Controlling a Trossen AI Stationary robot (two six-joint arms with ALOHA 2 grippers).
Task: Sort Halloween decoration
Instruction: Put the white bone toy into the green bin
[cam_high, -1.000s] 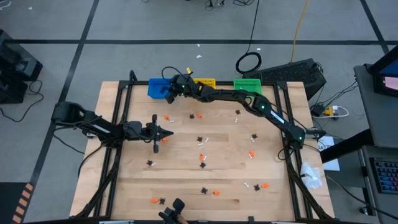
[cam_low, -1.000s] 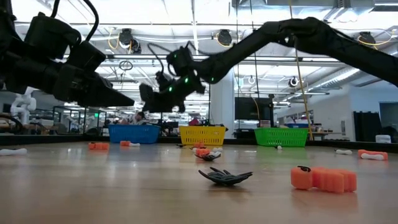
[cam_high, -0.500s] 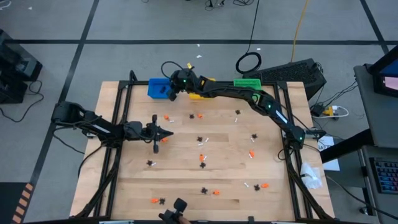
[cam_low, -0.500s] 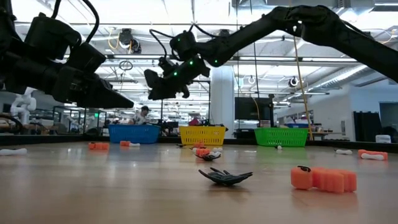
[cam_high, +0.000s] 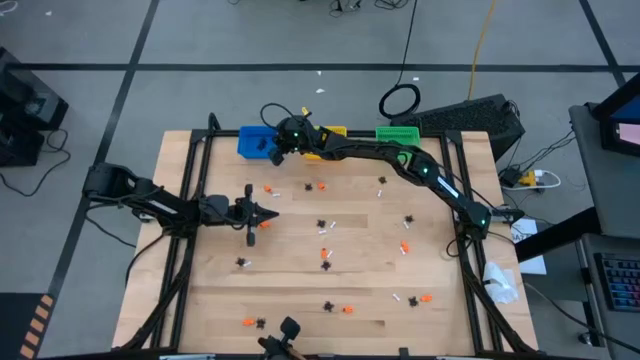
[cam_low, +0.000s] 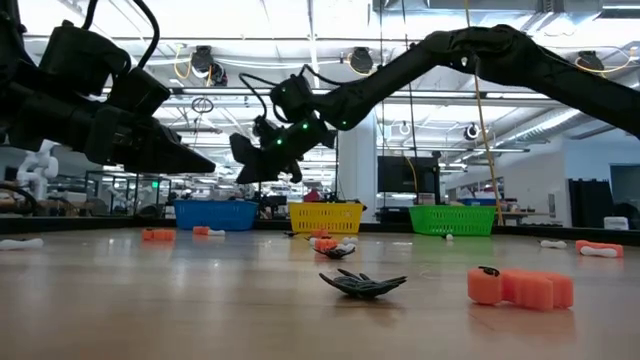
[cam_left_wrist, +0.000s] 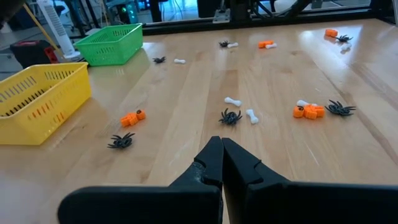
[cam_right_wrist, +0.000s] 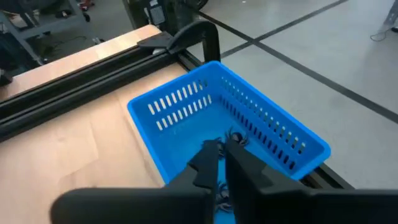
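Over the blue bin at the table's far edge, the right gripper has just closed empty, its spider dropped inside; the left gripper waits shut.

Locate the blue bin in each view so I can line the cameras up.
High view: blue bin at the table's far edge, leftmost of three, under the right gripper.
Low view: at the far edge, left of centre.
Left wrist view: not in it.
Right wrist view: fills the centre.
Shared landmark: the yellow bin beside it, seen in the high, low and left wrist views.
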